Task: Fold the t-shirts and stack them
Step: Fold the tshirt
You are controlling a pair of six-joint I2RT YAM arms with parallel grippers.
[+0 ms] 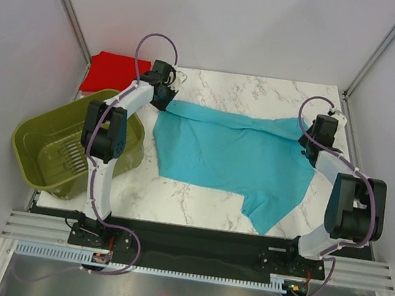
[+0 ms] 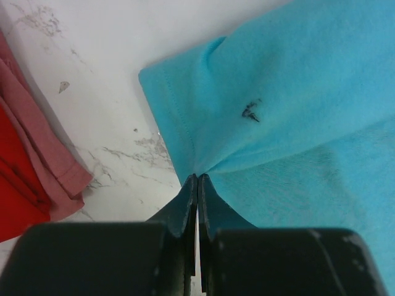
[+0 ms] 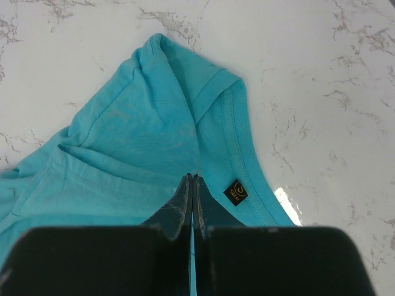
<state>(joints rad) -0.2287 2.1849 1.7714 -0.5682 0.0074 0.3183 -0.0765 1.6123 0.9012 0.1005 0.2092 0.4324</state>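
Turquoise t-shirt cloth is pinched in both my pincers. The left pincer has its jaws pressed tight on a stitched corner of the shirt. The fabric fans out ahead of it and to its right, and a small dark mark sits on the cloth just ahead of the tips. Left of that pincer, apart from the turquoise, I see the folded red t-shirt on the marble tabletop. The right pincer is clamped on a fold of turquoise, with a small dark label just right of its tips. Between the two pincers the shirt lies spread on the tabletop. The olive basket sits nearer the arm bases than the left pincer, off to its left.
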